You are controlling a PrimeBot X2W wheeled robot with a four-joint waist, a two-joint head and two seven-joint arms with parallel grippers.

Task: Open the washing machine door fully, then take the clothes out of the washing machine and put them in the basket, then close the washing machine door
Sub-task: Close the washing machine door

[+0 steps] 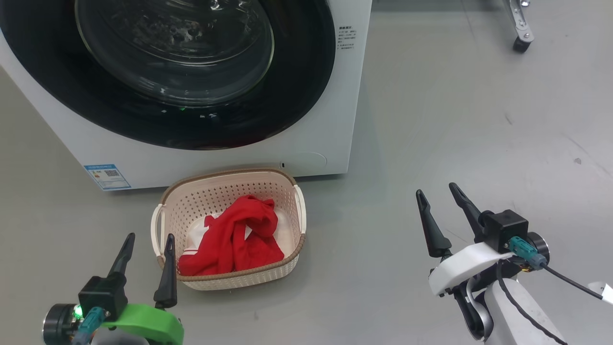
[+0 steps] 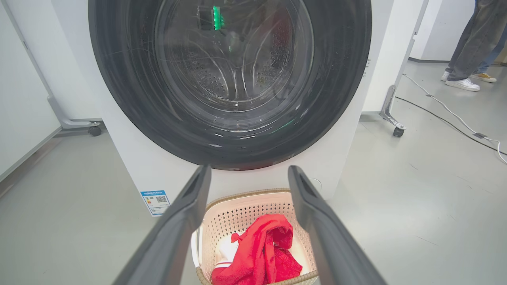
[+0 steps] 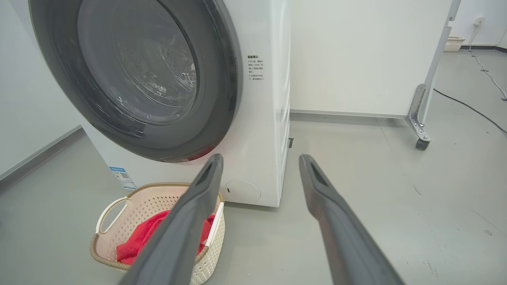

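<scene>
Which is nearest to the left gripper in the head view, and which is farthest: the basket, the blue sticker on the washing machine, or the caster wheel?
From the left gripper:
1. basket, on the floor right beside its fingers.
2. blue sticker, ahead, low on the washing machine front.
3. caster wheel, far across the floor to the right.

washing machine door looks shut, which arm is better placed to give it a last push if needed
Probably the left. The left gripper, open, sits by the basket straight before the door; its wrist view faces the door squarely. The right gripper, open, stands off to the side of the machine.
</scene>
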